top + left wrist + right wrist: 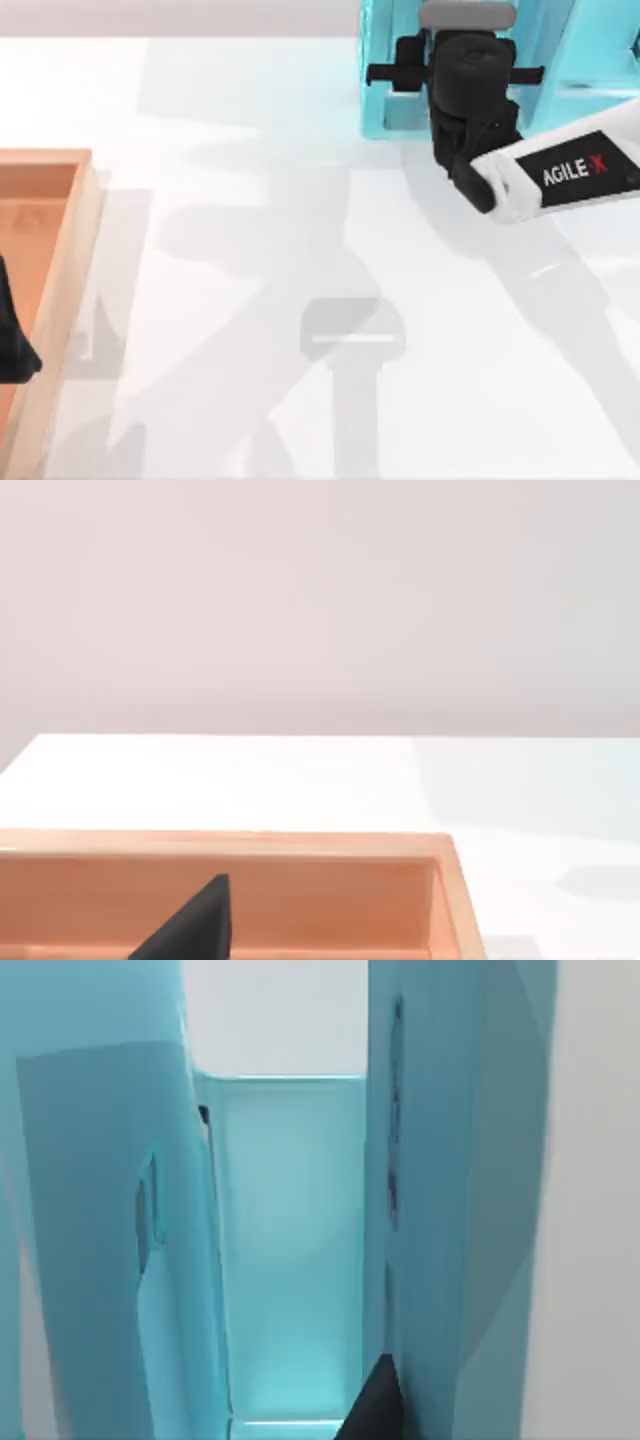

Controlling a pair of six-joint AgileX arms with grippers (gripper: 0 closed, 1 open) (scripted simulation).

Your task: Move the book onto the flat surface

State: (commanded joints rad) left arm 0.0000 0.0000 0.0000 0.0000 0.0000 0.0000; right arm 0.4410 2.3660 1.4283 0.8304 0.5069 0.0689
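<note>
Right now the right gripper (470, 45) is reaching into the light-blue shelf unit (385, 70) at the table's far right where the book is presumably sitting, finger state I cannot tell, while the left arm is idling over the wooden tray (60, 260).

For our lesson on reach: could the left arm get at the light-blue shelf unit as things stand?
Probably not easily. The left gripper sits over the wooden tray at the table's left, the shelf unit stands far right, and the right gripper is at it.
</note>
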